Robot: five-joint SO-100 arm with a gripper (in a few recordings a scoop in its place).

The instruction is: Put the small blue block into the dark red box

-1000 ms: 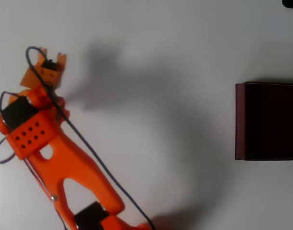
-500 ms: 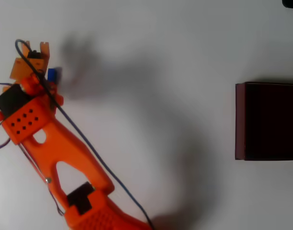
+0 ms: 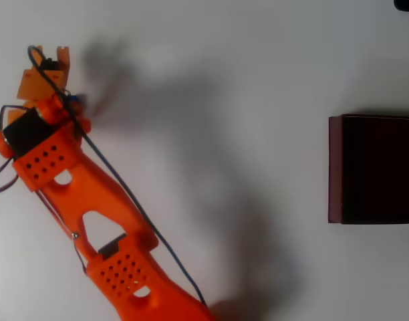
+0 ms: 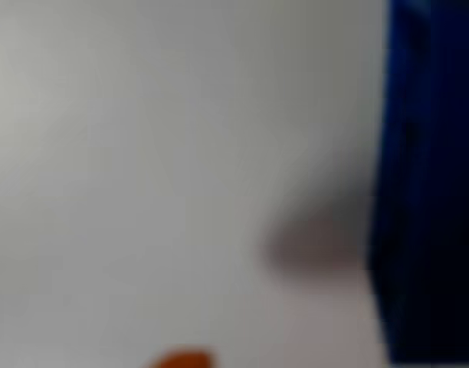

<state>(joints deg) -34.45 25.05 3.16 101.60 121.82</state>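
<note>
Gripper [image 3: 47, 77] low at table's [image 3: 211, 67] far left, over block [image 3: 76, 101]; jaw part open, grip impossible to tell. Box [image 3: 335, 167] well apart, right.

A plain white table [image 3: 231, 60] takes up the overhead view from edge to edge, smooth and matte, without marks or seams. Soft grey shadows lie across it, darkest in the upper left of the frame and trailing down through the centre toward the bottom edge. A small black shape [image 3: 406, 4] cuts into the top right corner; what it is cannot be told. In the wrist view the same pale surface is blurred, with a dim smudge of shadow right of centre.
</note>
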